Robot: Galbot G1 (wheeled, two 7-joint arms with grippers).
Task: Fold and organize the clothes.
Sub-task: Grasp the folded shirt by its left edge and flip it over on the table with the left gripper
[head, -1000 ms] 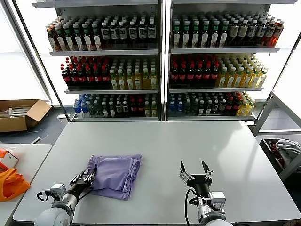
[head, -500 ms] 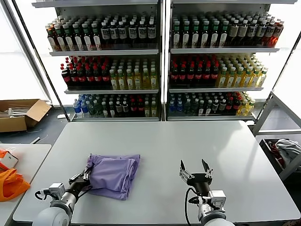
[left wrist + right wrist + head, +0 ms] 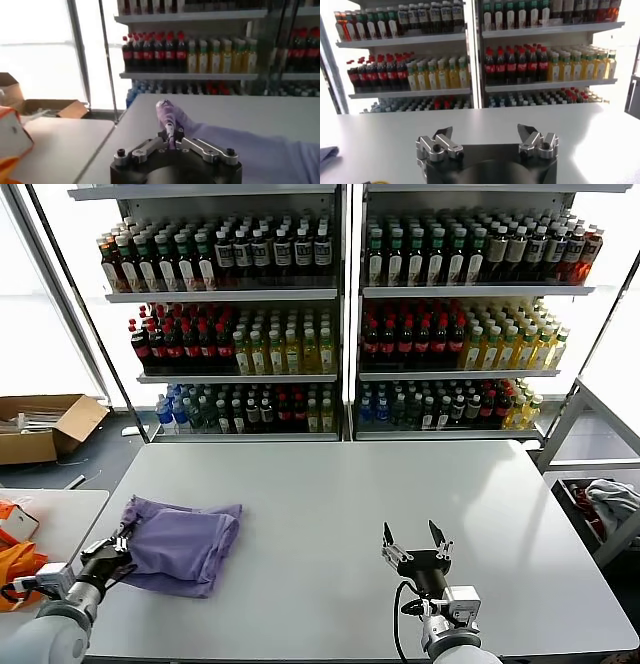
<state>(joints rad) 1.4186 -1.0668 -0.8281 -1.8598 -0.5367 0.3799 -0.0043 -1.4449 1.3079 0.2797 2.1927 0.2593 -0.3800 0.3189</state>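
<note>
Here, lavender T-shirt (image 3: 180,542) — pinched in left gripper (image 3: 112,551) — on table (image 3: 330,494).

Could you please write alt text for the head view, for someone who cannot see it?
The left gripper pinches the folded lavender T-shirt near the white table's left edge. The right gripper hovers open over bare tabletop; shelves of bottled drinks stand behind.
</note>
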